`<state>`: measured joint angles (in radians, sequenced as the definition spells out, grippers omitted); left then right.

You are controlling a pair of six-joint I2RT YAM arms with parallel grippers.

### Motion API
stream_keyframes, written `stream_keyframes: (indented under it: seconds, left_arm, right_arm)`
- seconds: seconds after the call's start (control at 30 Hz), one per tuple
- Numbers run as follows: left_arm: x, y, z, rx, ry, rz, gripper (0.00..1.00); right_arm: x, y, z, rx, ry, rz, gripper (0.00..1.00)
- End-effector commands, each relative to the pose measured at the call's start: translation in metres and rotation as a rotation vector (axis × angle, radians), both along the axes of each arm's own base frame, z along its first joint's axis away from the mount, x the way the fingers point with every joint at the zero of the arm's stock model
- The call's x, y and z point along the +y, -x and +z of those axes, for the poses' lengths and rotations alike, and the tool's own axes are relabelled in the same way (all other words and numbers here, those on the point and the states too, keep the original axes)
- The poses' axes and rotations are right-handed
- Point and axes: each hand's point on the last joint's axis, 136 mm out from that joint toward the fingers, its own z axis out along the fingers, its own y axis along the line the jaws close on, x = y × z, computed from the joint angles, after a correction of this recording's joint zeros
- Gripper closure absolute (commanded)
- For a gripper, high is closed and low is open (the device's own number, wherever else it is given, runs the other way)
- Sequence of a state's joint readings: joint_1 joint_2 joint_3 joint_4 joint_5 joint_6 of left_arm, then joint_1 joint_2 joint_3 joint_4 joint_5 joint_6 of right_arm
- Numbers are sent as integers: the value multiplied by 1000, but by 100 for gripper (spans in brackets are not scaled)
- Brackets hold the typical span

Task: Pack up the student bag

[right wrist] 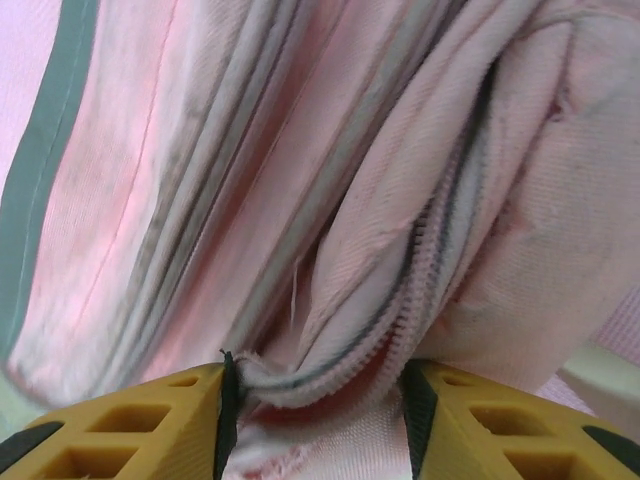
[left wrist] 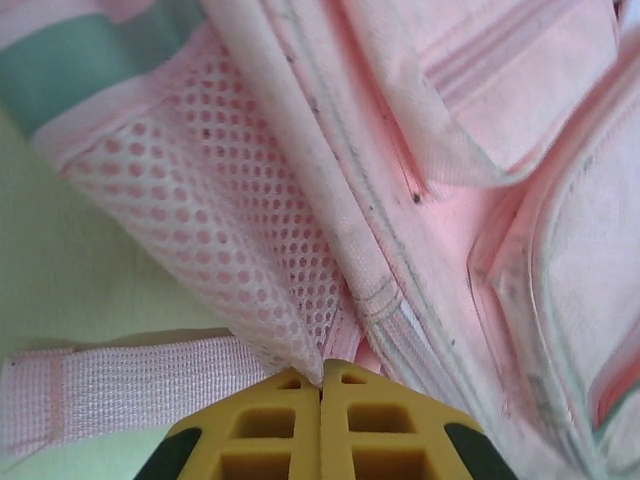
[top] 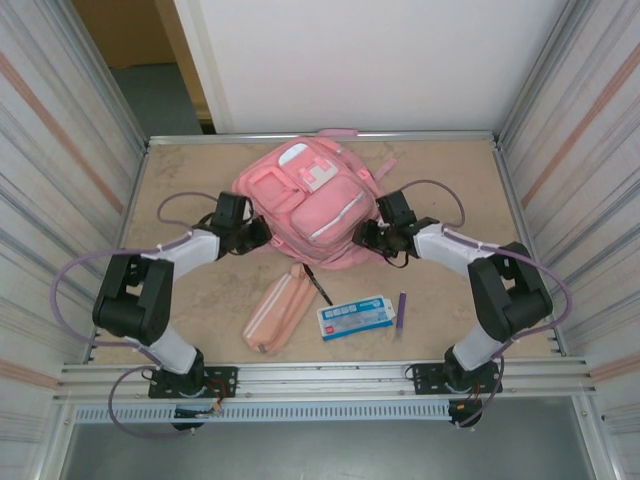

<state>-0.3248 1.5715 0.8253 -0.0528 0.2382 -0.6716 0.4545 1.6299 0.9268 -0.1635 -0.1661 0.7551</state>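
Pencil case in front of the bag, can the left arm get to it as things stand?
Probably yes, once it lets go: the left gripper looks pinched on the side fabric of the student bag. The pencil case lies uncovered on the table near that arm.

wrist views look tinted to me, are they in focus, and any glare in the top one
left wrist: green cast on the table, backpack washed pale, mesh pocket sharp; right wrist: weave and zip teeth crisp, left edge softer; top external: even light, soft shadows, no glare
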Motion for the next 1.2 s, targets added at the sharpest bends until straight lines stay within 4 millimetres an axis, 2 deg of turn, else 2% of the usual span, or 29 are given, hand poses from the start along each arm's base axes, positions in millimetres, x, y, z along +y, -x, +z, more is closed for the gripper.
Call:
stream_keyframes:
  seconds: [0.0,0.13,0.17,0.23,0.27,0.3,0.47,0.63,0.8,0.93,0.97,1.0,1.07,1.1,1.17]
  left_arm:
    - [-22,26,24,-12,90,2,100]
    - [-26,41,42,-48,53,-10,100]
    - [-25,43,42,-52,41,-12,96]
    - [-15,47,36,-49,-7,6,61]
    - [-8,50,32,-37,-33,26,53]
    - [-1,53,28,-29,-52,44,50]
    - [27,56,15,-36,-139,137,38]
    - [32,45,2,2,-126,151,31]
    - [35,38,-20,65,-141,187,31]
    - [32,29,-43,79,-124,210,33]
    - [30,24,-47,78,-94,208,38]
    - [25,18,-50,83,-34,202,48]
    - [16,11,-46,79,74,204,75]
    - [13,8,-39,56,99,202,82]
    - [7,5,-21,18,95,183,91]
  right_arm:
    - [18,-21,-1,-61,-39,89,54]
    - [13,-43,1,-90,-21,79,55]
    - [10,-48,3,-97,-17,70,55]
    - [4,-57,5,-91,-38,49,55]
    - [3,-58,8,-85,-52,41,55]
    - [1,-58,12,-85,-71,38,55]
    - [7,-42,30,-94,-93,75,54]
    - [16,-12,42,-113,-18,150,53]
    - [20,5,50,-124,16,189,52]
    - [22,5,55,-144,0,183,52]
    - [23,5,55,-138,-7,185,52]
    - [25,6,56,-129,-16,184,52]
    - [31,11,58,-120,-36,192,52]
    - [36,15,61,-121,-46,205,52]
    - [48,26,69,-138,-40,246,51]
